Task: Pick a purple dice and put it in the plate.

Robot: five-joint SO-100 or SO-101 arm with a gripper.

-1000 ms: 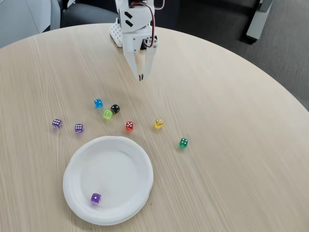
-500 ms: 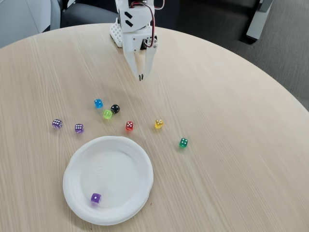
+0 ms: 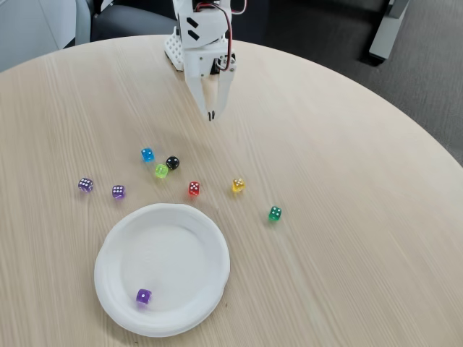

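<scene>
In the fixed view, two purple dice lie on the wooden table left of the plate's top: one [image 3: 85,185] at the far left and one [image 3: 118,191] just right of it. A third purple die [image 3: 143,296] rests inside the white plate [image 3: 210,253], near its lower left. My white gripper [image 3: 211,116] hangs at the far side of the table, pointing down, shut with nothing between its fingers. It is well away from the dice and the plate.
Other dice are scattered above and right of the plate: blue [image 3: 147,154], black [image 3: 172,163], lime [image 3: 160,170], red [image 3: 194,188], yellow [image 3: 238,185] and green [image 3: 275,213]. The round table's edge curves along the right, with dark floor beyond.
</scene>
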